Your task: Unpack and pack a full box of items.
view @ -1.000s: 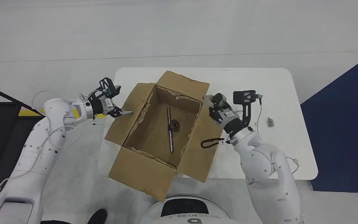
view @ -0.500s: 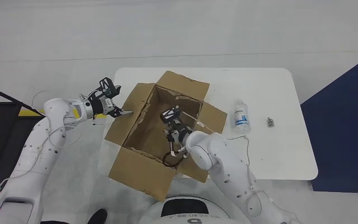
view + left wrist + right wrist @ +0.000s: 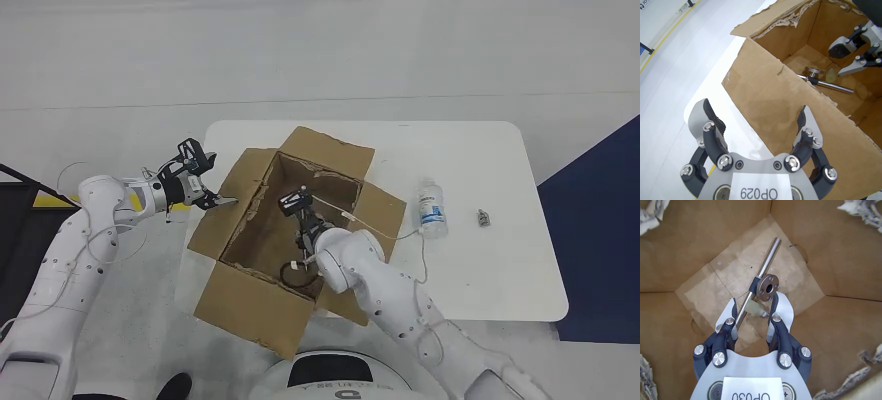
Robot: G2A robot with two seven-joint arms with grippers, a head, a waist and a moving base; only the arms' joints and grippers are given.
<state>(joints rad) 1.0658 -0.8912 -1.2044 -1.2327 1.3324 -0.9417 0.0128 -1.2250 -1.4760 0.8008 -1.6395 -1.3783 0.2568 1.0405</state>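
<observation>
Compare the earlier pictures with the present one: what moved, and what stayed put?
The right gripper swung from the table beside the box across and down into the box, jaws open above the metal rod. The small yellowish item it let go now lies in the box. The left gripper, jaws open by the box's outer flap, the box and the rod stayed as they were.

left gripper [image 3: 755, 111]: jaws wide apart, held out to the side.
right gripper [image 3: 754, 303]: jaws parted, apparently pointing down at a slant.
</observation>
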